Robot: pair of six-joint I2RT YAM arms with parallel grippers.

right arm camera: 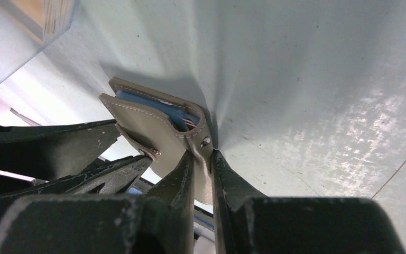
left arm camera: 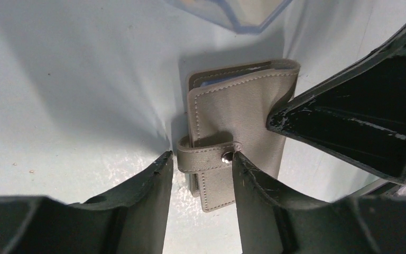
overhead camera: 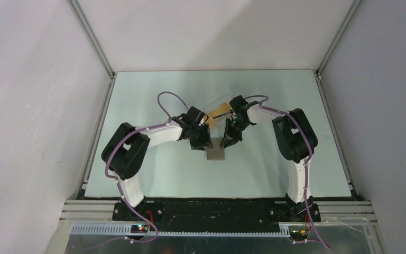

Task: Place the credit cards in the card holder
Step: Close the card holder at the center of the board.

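Note:
The grey-taupe card holder (overhead camera: 215,154) lies on the table between my two grippers. In the left wrist view it (left arm camera: 243,114) is folded, with a snap strap (left arm camera: 206,160) wrapped over its edge. My left gripper (left arm camera: 201,159) is open, its jaws on either side of that strap, and the right finger touches the snap. My right gripper (right arm camera: 203,154) is shut on a taupe flap of the card holder (right arm camera: 148,127), whose pockets show blue inside. Orange credit cards (overhead camera: 219,111) lie in a clear box behind the grippers. The grippers also show in the top view: left (overhead camera: 203,144), right (overhead camera: 227,142).
The clear plastic box (overhead camera: 217,108) stands just behind the card holder; its corner shows in the left wrist view (left arm camera: 232,13) and in the right wrist view (right arm camera: 26,32). Walls close off the pale table (overhead camera: 153,174) at back, left and right.

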